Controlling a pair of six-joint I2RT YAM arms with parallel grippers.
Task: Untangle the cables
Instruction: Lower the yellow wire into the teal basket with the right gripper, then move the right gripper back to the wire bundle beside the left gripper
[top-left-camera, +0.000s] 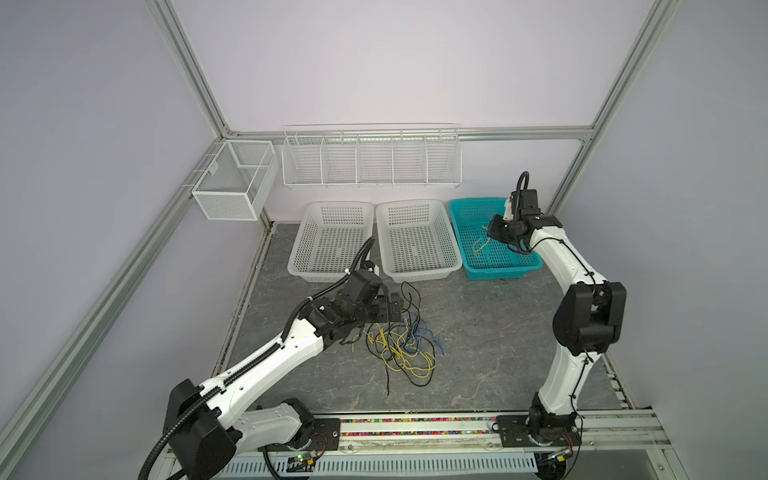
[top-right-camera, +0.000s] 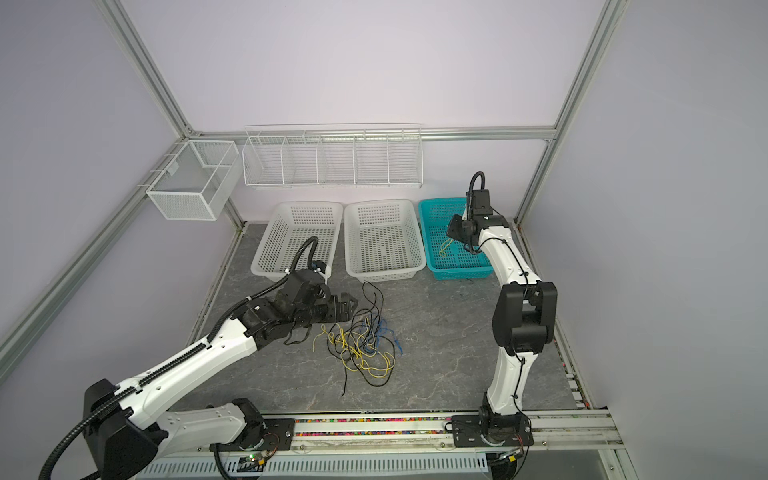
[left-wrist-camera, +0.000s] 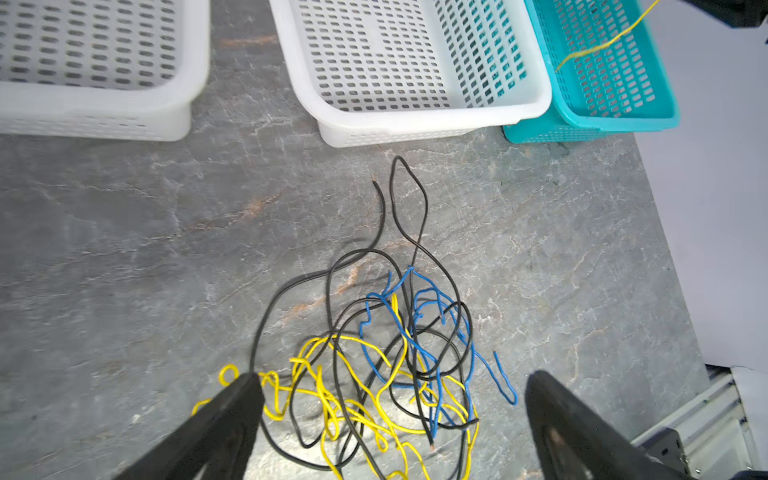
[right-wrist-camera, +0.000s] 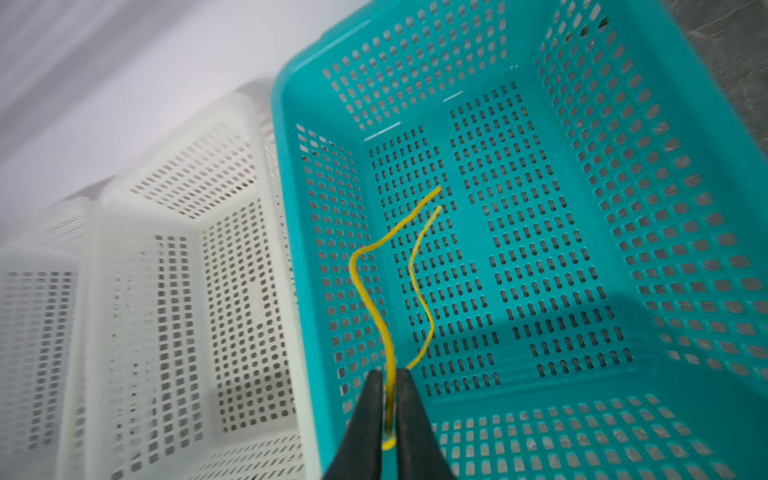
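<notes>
Top views, marble tbl (top-left-camera: 498, 332), cables (top-left-camera: 399, 345), lilac walls (top-left-camera: 374, 62)

**Edges, blur and a pinch**

In the left wrist view the cable tangle (left-wrist-camera: 390, 365) runs out past the picture's edge. So do the fingers (left-wrist-camera: 232, 415) of the left gripper (left-wrist-camera: 392, 380). One white basket (left-wrist-camera: 104, 108) is cropped and smeared. In the right wrist view the right gripper (right-wrist-camera: 388, 374) pinches the yellow cable (right-wrist-camera: 374, 299). In both top views its fingertips are too dark and small to make out.
</notes>
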